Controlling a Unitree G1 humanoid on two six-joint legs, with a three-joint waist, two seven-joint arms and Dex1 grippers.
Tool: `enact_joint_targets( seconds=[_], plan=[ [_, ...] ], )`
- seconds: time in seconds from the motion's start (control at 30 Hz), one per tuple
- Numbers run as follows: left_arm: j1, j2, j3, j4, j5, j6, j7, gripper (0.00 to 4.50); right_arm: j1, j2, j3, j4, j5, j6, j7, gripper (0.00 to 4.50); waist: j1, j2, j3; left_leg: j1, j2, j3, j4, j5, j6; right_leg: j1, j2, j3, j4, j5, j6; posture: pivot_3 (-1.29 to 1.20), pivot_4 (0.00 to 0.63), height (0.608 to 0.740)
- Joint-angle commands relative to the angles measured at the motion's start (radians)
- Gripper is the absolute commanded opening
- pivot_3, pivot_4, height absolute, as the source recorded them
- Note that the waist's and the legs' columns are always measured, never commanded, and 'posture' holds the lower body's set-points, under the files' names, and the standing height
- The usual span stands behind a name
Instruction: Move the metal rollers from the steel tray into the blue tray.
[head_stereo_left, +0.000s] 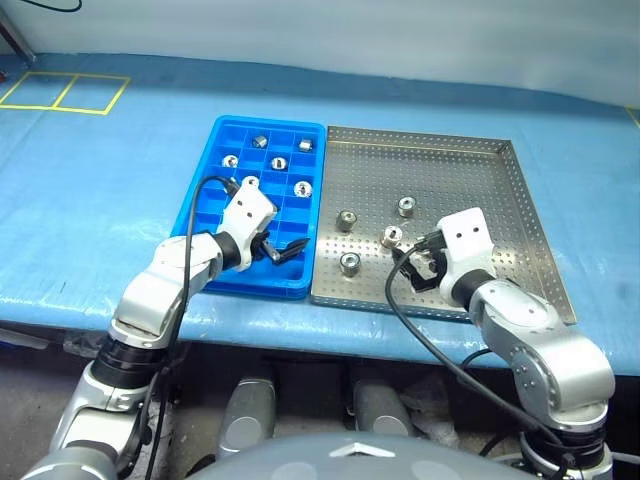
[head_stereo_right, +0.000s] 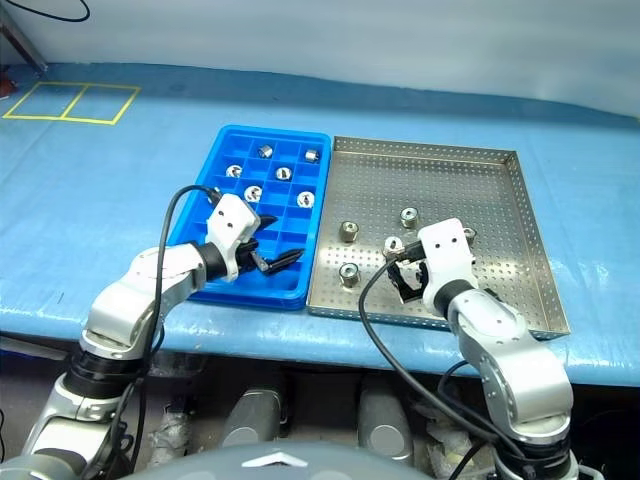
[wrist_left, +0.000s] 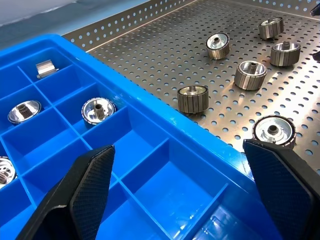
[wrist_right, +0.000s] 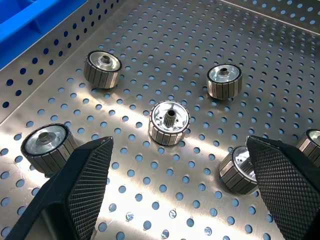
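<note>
Steel tray (head_stereo_left: 480, 150): metal rollers (wrist_right: 169, 122) remaining, one framed between spread fingers of empty right gripper (wrist_right: 180, 190), axis upright | left gripper (wrist_left: 185, 192) released, empty, over blue tray (head_stereo_left: 205, 160) | right arm nearer.

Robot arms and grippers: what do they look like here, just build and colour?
Both arms are silver-grey rounded segments with black joints and a white housing at each wrist. A black cable loops along each arm. The left gripper and right gripper each have two black fingers, with cross-hatched textured pads.
</note>
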Motion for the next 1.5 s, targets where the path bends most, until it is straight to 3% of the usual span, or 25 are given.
enact_joint_targets(
  seconds=[0.03,0.4,0.6,0.8,1.07,1.27,1.5],
  plan=[
    [-0.006,0.011,0.010,-0.038,0.005,-0.004,-0.009,4.50,0.000,-0.004,0.000,-0.019,-0.010,-0.023,0.001,4.49,0.000,0.000,0.000,0.000,0.000,0.000,0.000,0.000,0.000,0.000,0.000,0.000,0.000,0.000,0.000,0.01,0.150,0.740],
    [-0.027,0.007,0.001,-0.019,0.012,-0.013,-0.020,4.50,0.023,0.006,0.006,-0.033,-0.023,-0.022,-0.012,4.49,-0.003,0.000,0.000,0.000,0.000,0.000,0.000,0.000,0.000,0.000,0.000,0.000,0.000,0.000,0.000,-0.02,0.150,0.740],
    [-0.172,-0.014,-0.038,0.114,0.048,-0.054,-0.061,4.50,0.026,0.014,0.007,-0.038,-0.037,-0.023,-0.018,4.49,-0.001,0.000,0.000,0.000,0.000,0.000,0.002,0.000,0.000,0.001,0.000,0.000,0.001,0.000,0.001,-0.03,0.150,0.740],
    [-0.422,-0.074,-0.133,0.377,0.102,-0.157,-0.203,4.50,0.033,0.029,0.009,-0.039,-0.051,-0.031,-0.026,4.49,-0.006,0.000,0.000,-0.001,-0.001,0.000,0.002,0.000,0.000,0.001,0.000,0.000,0.000,0.001,0.001,-0.05,0.150,0.740],
    [-0.737,-0.231,-0.233,0.911,0.203,-0.281,-0.375,4.50,0.053,0.056,0.015,-0.047,-0.075,-0.049,-0.052,4.49,-0.027,-0.001,0.000,-0.001,-0.001,0.000,0.002,0.000,0.001,0.000,0.000,0.001,0.000,0.001,0.002,-0.11,0.150,0.740],
    [-0.834,-0.306,-0.292,1.191,0.327,-0.397,-0.421,4.50,0.094,0.085,0.002,-0.071,-0.092,-0.063,-0.074,4.49,-0.056,-0.001,0.001,-0.002,-0.001,0.001,0.001,-0.001,0.002,-0.001,0.000,0.002,0.000,0.001,0.003,-0.15,0.150,0.740],
    [-0.886,-0.368,-0.315,1.372,0.442,-0.470,-0.425,4.50,0.108,0.106,0.008,-0.076,-0.106,-0.079,-0.085,4.49,-0.066,-0.001,0.001,-0.002,-0.001,0.002,0.002,-0.001,0.002,-0.001,0.000,0.003,0.000,0.001,0.004,-0.17,0.150,0.740]
  ],
)
